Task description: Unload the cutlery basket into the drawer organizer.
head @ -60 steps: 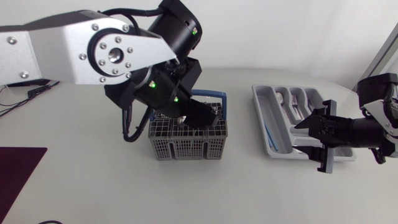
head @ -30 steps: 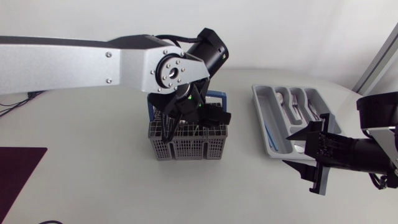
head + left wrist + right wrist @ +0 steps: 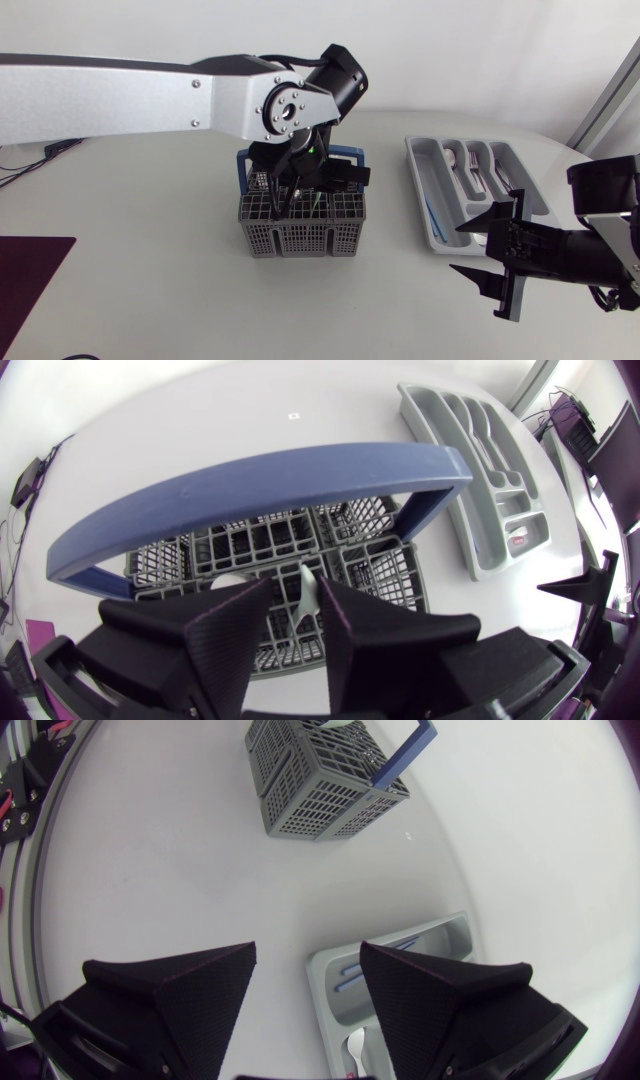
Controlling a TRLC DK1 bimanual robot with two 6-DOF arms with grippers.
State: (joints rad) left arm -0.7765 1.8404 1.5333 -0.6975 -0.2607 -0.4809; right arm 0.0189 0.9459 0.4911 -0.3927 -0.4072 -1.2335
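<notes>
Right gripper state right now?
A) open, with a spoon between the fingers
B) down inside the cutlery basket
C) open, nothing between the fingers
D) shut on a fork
C: the right gripper has its fingers spread with nothing between them, and it hovers by the end of the organizer.

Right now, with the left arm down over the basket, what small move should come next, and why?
Probably shut the left gripper on the pale utensil. Its fingers stand open on either side of that piece, which stands in the cutlery basket under the blue handle, and do not seem to clamp it yet. The right gripper hovers open by the drawer organizer.
</notes>
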